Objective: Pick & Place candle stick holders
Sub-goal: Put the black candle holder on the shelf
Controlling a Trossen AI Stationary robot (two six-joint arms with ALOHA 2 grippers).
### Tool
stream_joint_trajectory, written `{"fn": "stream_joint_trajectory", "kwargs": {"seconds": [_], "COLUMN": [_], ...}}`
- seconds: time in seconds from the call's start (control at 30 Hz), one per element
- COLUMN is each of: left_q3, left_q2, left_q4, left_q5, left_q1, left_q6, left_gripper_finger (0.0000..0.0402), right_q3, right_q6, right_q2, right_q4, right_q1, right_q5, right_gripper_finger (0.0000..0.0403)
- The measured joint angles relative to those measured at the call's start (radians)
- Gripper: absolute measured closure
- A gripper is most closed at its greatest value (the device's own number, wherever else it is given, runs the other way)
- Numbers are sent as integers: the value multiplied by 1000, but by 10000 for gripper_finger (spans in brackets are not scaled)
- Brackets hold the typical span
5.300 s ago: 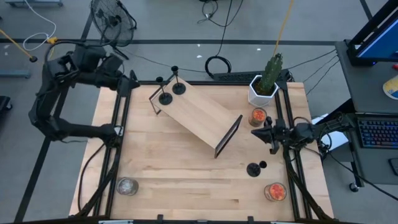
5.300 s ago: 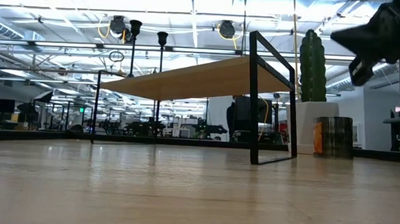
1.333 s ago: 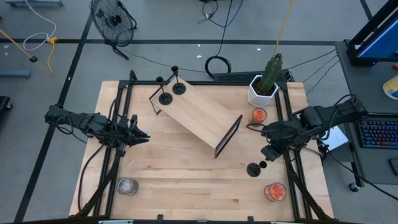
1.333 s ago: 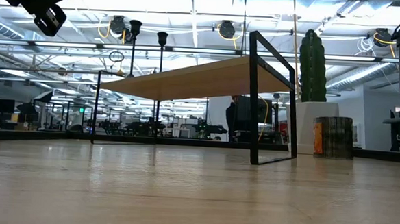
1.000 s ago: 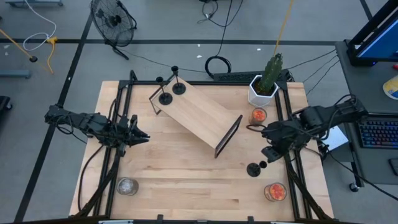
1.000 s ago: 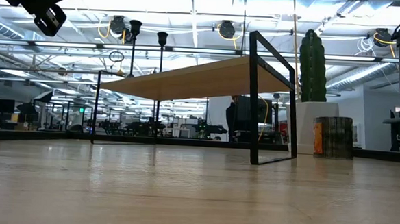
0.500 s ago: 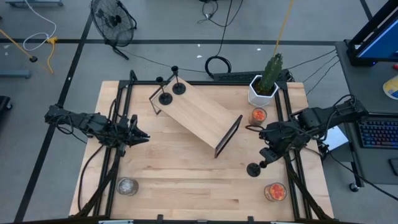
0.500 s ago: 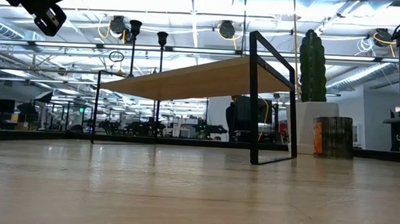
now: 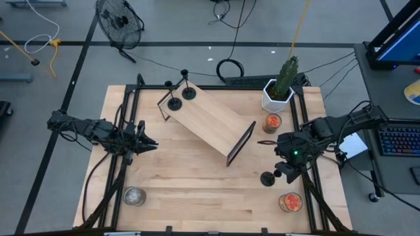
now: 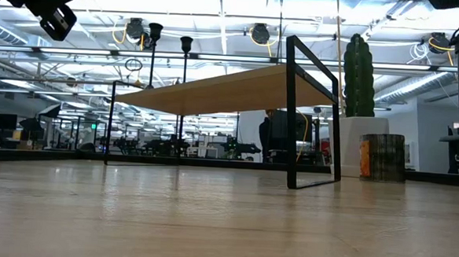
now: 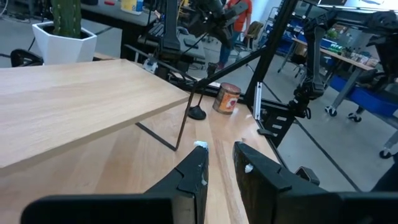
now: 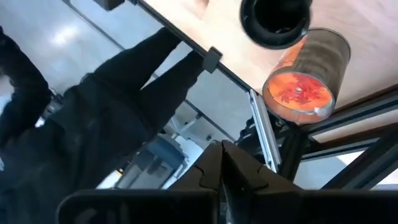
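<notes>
The table [image 9: 197, 190] carries a tilted wooden shelf [image 9: 209, 120] on black metal legs, lying diagonally across its far half. Beyond it stand a white pot with a cactus [image 9: 282, 85] and a jar of orange contents [image 9: 272, 122]; a second such jar [image 9: 289, 201] and a clear jar [image 9: 134, 195] sit near the front corners. Two candle stick holders [image 9: 181, 97] stand on the shelf's far-left end — a third holder [image 9: 267, 177] stands on the table near the right edge. The right gripper [image 9: 285, 172] hovers just beside that third holder, jaws pressed together on nothing. The left gripper [image 9: 149, 143] waits at the table's left side, jaws slightly spread.
</notes>
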Motion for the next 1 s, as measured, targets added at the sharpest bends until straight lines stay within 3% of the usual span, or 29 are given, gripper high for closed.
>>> {"fn": "stream_joint_trajectory", "kwargs": {"seconds": [0.1, 0.3, 0.53, 0.67, 1.0], "left_q3": [0, 0, 0, 0, 0], "left_q2": [0, 0, 0, 0, 0], "left_q4": [0, 0, -4, -18, -18], "left_q5": [0, 0, 0, 0, 0], "left_q1": [0, 0, 0, 0, 0], "left_q6": [2, 2, 2, -9, -27], "left_gripper_finger": [321, 321, 321, 321, 321], "right_q3": [0, 0, 24, 57, 137], "right_q6": [14, 73, 174, 230, 304], "right_q2": [-8, -48, -49, -49, -10], "right_q4": [-1, -3, 3, -8, -323], "right_q1": [-1, 9, 94, 164, 253], "right_q5": [8, 210, 300, 414, 500], "right_gripper_finger": [403, 403, 403, 403, 403]}}
